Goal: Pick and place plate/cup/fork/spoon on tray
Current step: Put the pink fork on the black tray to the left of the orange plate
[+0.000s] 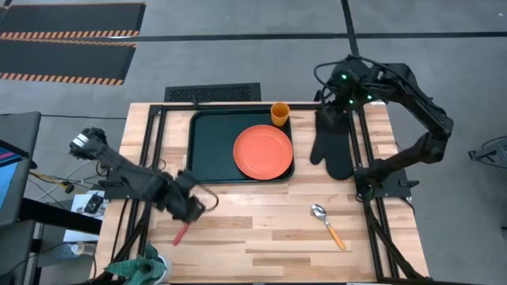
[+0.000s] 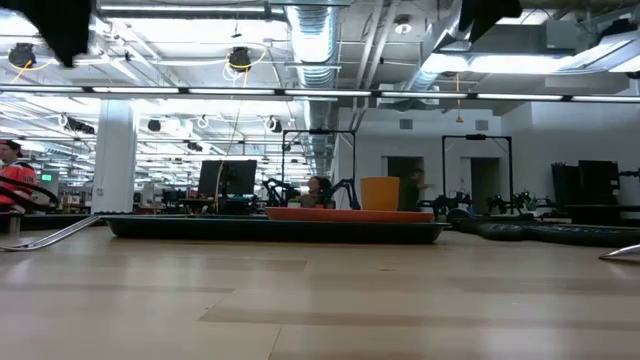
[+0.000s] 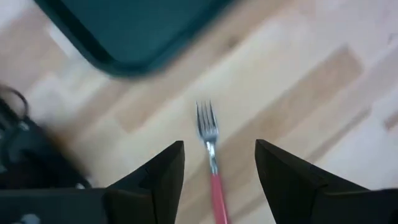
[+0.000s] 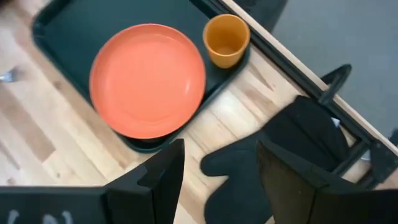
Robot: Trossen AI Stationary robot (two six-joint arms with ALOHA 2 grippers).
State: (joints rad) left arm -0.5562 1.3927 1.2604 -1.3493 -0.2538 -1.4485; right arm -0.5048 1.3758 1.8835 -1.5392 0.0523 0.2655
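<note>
Now my left gripper (image 3: 219,163) hangs part open over the fork (image 3: 210,158), lying on bare wood near the tray (image 3: 134,31). Light, stiff, thin: I'd pinch its red handle.

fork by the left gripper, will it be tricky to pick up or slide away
The fork lies flat on the wood, so it may skid if nudged. Its thin rigid stem likely won't bend. The open left gripper hangs well above the handle, so a grasp seems feasible.
</note>
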